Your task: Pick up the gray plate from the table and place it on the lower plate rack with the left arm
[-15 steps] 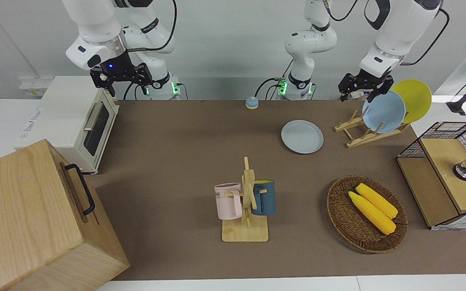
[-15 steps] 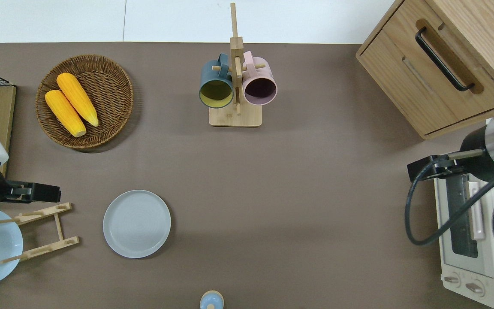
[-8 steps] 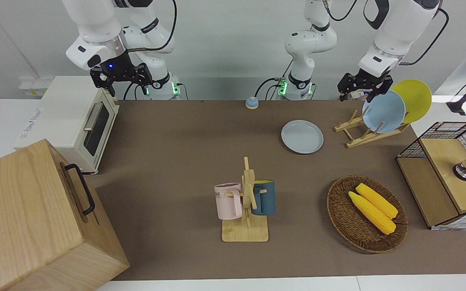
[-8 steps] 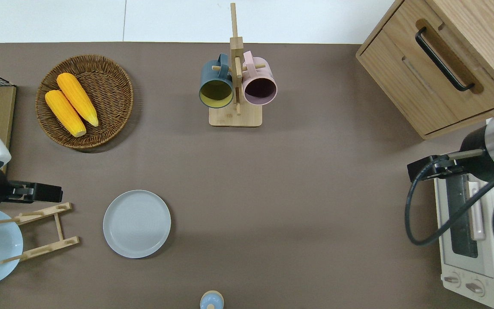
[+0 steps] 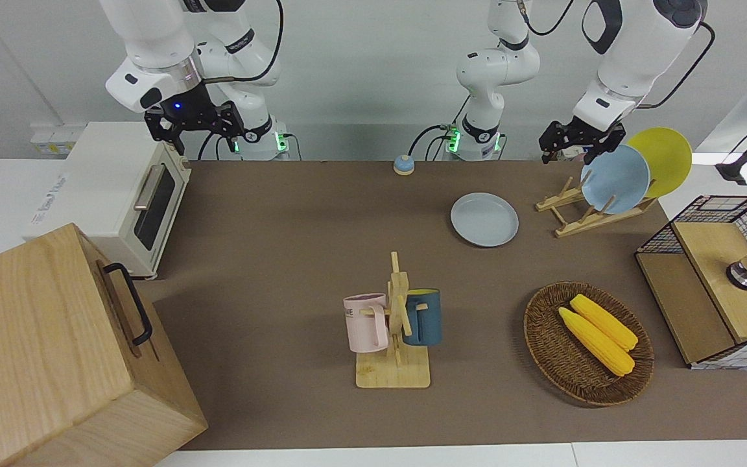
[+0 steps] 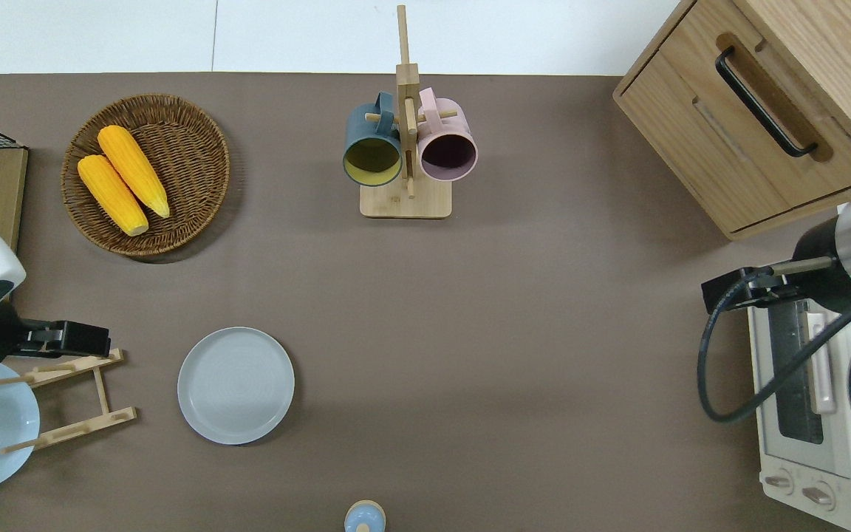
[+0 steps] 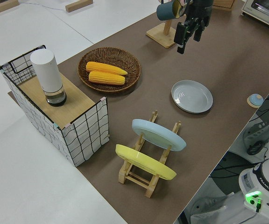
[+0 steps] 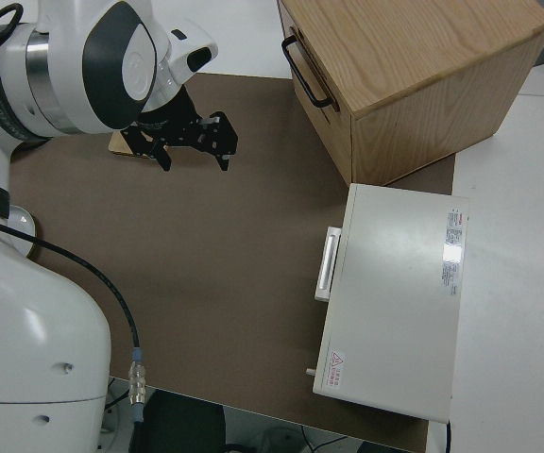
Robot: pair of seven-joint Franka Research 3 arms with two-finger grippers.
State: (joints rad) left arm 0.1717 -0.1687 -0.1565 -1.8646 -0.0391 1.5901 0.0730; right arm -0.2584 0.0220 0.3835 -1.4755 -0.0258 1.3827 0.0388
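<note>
— Where is the gray plate (image 6: 236,385)?

— Flat on the tabletop (image 6: 544,332), rim up, nothing touching it. It lies just beside the lower plate rack (image 6: 100,384), toward the right arm's end.

— And the rack itself?

— A light blue plate (image 5: 615,179) and a yellow plate (image 5: 665,155) lean in its slots at the part toward the left arm's end. The pegs closest to the gray plate are bare.

— What about the left end effector (image 6: 63,338)?

— Up in the air over the rack's rail that lies farther from the robots. Its fingers are spread apart and hold nothing.

— The right end effector (image 5: 192,126)?

— Parked, fingers likewise spread and empty.
</note>
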